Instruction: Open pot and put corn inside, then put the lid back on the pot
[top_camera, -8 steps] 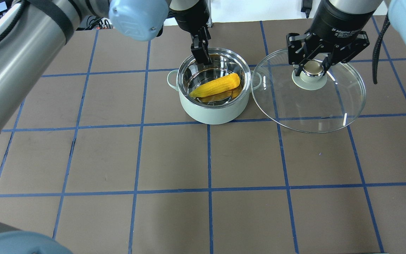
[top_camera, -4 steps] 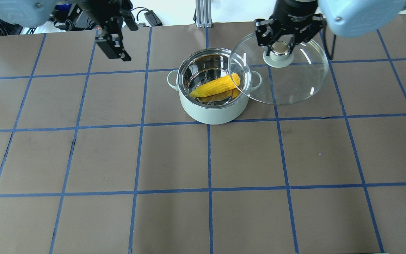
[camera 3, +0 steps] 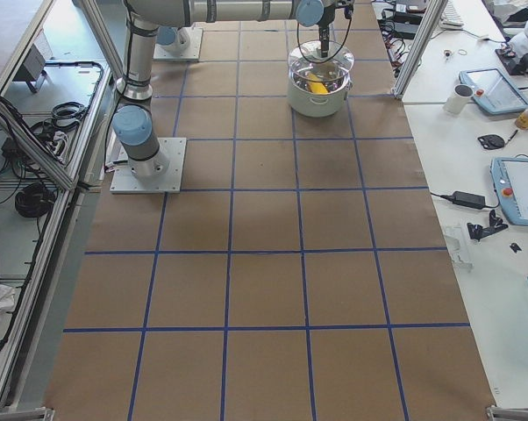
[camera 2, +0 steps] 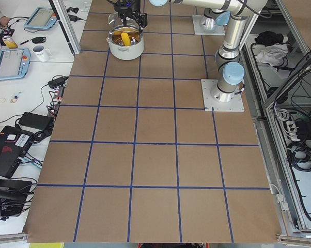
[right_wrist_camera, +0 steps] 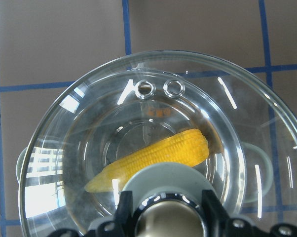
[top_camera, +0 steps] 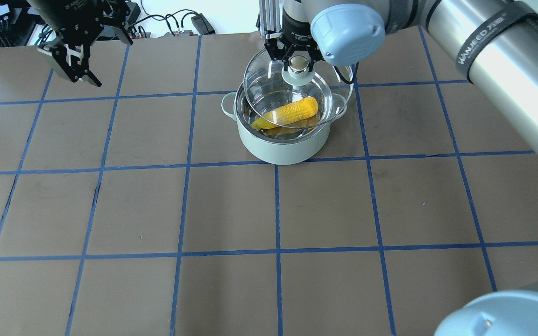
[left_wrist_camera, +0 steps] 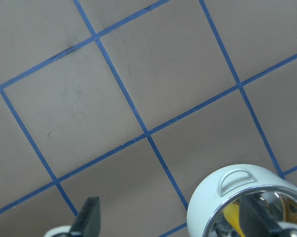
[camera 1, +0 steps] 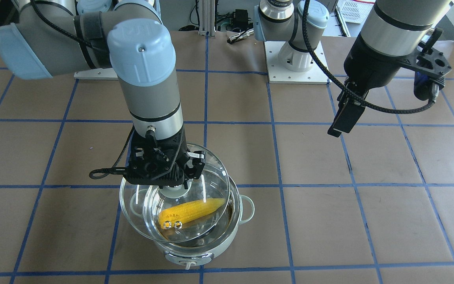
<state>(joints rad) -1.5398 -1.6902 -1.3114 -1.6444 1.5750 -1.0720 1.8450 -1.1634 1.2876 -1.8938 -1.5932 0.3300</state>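
The pale mint-green pot (top_camera: 283,149) stands open on the table with the yellow corn (top_camera: 292,112) lying inside it. My right gripper (top_camera: 299,65) is shut on the knob of the clear glass lid (top_camera: 269,88). It holds the lid tilted just above the pot, not seated on the rim, and offset toward the robot's side. The front view shows this gripper (camera 1: 166,179), the lid (camera 1: 211,177), the corn (camera 1: 193,209) and the pot (camera 1: 227,240). The right wrist view shows the corn (right_wrist_camera: 158,155) through the lid (right_wrist_camera: 79,128). My left gripper (top_camera: 82,74) is open and empty, far to the pot's left.
The brown table has a grid of blue tape lines (top_camera: 276,210). The left wrist view shows the pot's side handle (left_wrist_camera: 236,177) and bare table. The arm bases (camera 1: 296,59) stand at the table's back edge. Side tables hold tablets and cables (camera 2: 11,62).
My right gripper has carried the lid leftward from beside the pot to over it. My left gripper has left its place above the pot and moved far left.
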